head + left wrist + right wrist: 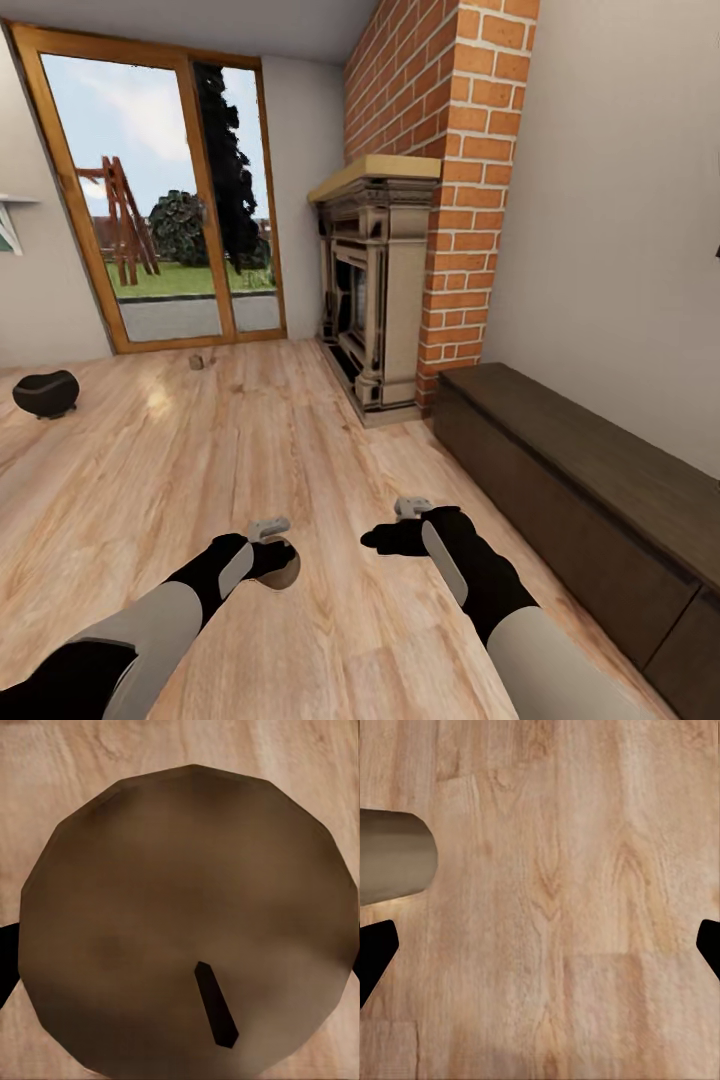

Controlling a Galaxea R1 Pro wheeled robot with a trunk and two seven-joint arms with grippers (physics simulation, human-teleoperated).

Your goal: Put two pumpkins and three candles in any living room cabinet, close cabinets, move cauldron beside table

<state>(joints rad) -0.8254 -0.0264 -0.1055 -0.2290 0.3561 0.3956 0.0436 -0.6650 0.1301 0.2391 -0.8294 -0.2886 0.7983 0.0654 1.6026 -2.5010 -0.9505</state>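
Note:
My left gripper [272, 558] hangs low over the wooden floor, shut on a dark grey-brown candle [289, 566]. The left wrist view looks straight down on the candle's round top [187, 915] and its dark wick, with a black fingertip at each side. Close beside it, my right gripper [378, 541] is open with nothing in it; in its wrist view the fingers [375, 952] stand wide apart over bare floor, with the candle's side [394, 866] at the picture's edge. The black cauldron [45, 393] sits on the floor far left. Another small candle [198, 361] lies by the glass door. The long dark cabinet [580, 470] runs along the right wall, panels shut.
A brick chimney with a stone fireplace [375, 290] stands ahead, just left of the cabinet's far end. A wood-framed glass door [160, 200] fills the back wall. Open wooden floor [250, 440] stretches between me and both.

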